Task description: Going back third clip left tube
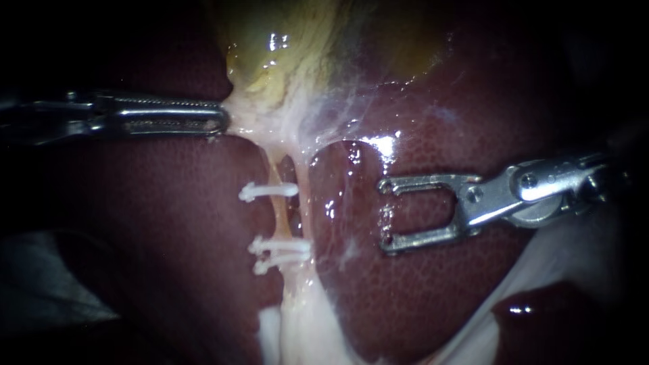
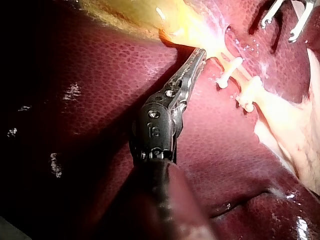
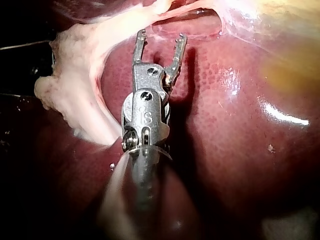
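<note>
— Now, left tube: position, handling?
— The thin, pale-orange left tube runs down from the yellow-green gallbladder over the dark red liver, with three white clips across it. Judged soft, slick and tearable. Hold the tissue above it, never the clipped stretch.
— Instruments?
— Slender steel left instrument: jaws closed on pale stringy tissue under the gallbladder. Right instrument: jaws wide apart, empty, over the liver beside the tube.
— Unclear?
— The tube's lower end vanishes under a whitish lump.
</note>
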Robot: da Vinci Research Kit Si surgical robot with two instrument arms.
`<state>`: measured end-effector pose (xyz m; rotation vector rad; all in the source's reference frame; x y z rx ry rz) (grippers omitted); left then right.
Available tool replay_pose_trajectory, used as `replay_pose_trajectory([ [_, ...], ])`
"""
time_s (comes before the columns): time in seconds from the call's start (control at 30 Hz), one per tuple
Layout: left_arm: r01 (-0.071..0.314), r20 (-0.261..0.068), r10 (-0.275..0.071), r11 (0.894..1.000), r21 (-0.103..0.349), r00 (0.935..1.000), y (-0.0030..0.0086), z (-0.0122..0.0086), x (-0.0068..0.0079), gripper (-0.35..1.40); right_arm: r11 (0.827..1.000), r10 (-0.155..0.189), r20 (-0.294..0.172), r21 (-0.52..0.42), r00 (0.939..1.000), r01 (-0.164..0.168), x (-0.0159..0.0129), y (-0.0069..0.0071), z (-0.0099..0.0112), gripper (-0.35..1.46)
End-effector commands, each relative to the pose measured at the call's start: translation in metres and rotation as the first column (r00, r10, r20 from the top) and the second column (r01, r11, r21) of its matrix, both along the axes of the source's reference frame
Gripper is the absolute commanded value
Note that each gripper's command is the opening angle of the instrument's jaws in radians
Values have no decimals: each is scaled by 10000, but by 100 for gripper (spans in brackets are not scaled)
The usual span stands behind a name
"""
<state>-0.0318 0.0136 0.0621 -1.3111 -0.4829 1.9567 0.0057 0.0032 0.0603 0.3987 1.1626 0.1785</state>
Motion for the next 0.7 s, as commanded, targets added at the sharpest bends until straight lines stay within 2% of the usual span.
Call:
replay_pose_trajectory([
  [0.03, -9, -49, 9, 10000, 68, 10000, 0, 3, -2, -35, 10000, -3, -4, 2, 10000, 3, 0, 0, 0, 50],
  [0.3, -146, -150, 148, 9997, 184, 9998, -6, 23, -14, -35, 10000, -2, -4, 5, 10000, 2, 0, 0, -1, 50],
  [0.7, -166, -168, 169, 9997, 203, 9997, -5, 22, -14, -35, 10000, -32, -34, 34, 10000, 32, 3, -1, -4, 50],
])
